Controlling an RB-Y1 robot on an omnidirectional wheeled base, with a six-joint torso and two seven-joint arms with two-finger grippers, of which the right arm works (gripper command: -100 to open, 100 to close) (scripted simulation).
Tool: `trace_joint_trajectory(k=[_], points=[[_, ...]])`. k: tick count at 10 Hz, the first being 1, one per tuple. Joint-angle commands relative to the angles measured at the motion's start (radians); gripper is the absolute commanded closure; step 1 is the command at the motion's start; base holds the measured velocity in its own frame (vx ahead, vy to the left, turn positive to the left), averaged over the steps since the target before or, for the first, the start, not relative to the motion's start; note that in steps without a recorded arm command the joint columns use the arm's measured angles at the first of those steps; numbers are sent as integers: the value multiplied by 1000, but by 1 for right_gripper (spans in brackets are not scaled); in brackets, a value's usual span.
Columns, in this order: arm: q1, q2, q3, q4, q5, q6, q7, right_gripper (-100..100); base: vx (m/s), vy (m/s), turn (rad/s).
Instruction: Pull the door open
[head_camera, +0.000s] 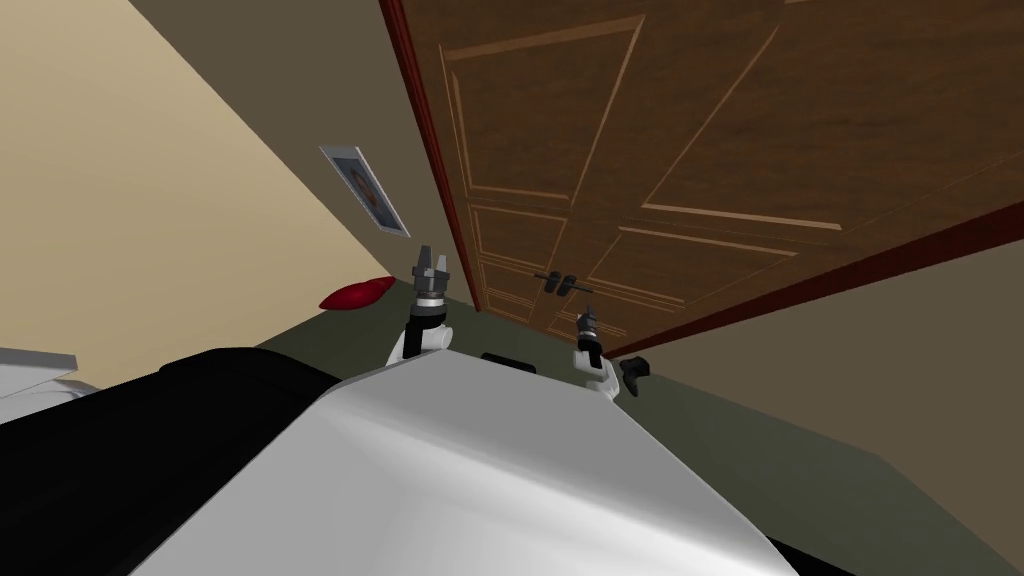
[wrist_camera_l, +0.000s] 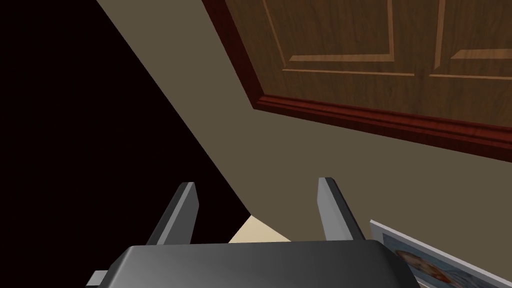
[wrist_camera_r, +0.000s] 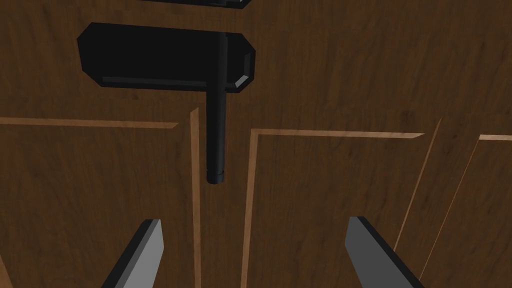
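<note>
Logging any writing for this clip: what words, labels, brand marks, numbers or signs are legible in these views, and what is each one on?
No readable text in any view.
The wooden door, its black handle and the backplate carry no brand, number or sign.
The framed picture beside the door shows an image, with no letters that can be made out.
</note>
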Motion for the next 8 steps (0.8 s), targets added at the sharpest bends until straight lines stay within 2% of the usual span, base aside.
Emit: trace_joint_trajectory(k=[1,3,4,5,6,8], points=[[-18,-4,-7,35,5,7,-22,-100,166,-29,55],[-41,-9,-16,78,11,12,-44,-100,193,-11,49],[-37,-10,-14,69,8,9,-38,-100,87,-15,11],[-27,-40,-40,92,-4,2,-52,-100,68,17,58],[-21,-56,-54,104,-10,-3,-58,-100,100,30,59],[-4,-109,-98,144,-33,-22,-81,-100,144,25,96]])
